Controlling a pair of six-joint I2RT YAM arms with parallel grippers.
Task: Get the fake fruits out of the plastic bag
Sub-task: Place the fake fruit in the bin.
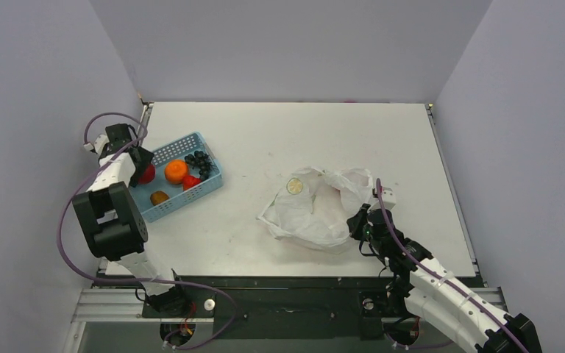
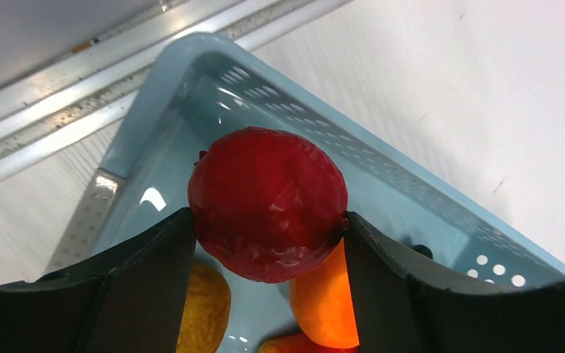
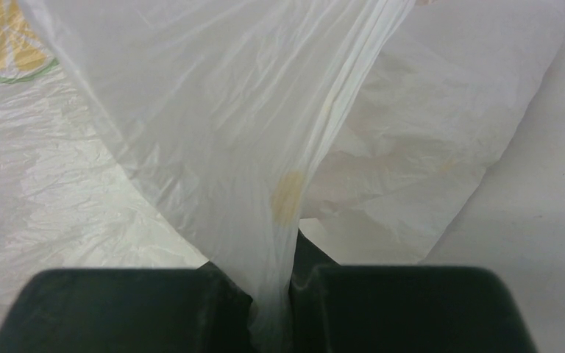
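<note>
My left gripper (image 1: 145, 170) (image 2: 268, 239) is shut on a round dark red fruit (image 2: 268, 202) (image 1: 147, 174) and holds it over the left end of the blue basket (image 1: 207, 151) (image 2: 191, 81). In the basket lie an orange (image 1: 176, 170) (image 2: 327, 301), a dark grape bunch (image 1: 201, 163), a red piece (image 1: 190, 182) and a yellowish-brown piece (image 1: 160, 197) (image 2: 206, 309). My right gripper (image 1: 358, 220) (image 3: 274, 294) is shut on a fold of the white plastic bag (image 1: 313, 206) (image 3: 221, 132), which lies crumpled on the table right of centre. What is inside the bag is hidden.
The white table (image 1: 279, 132) is walled at the back and both sides. The basket stands at the table's left edge next to the metal rail (image 2: 59, 95). A round yellow-green print (image 1: 294, 185) shows on the bag.
</note>
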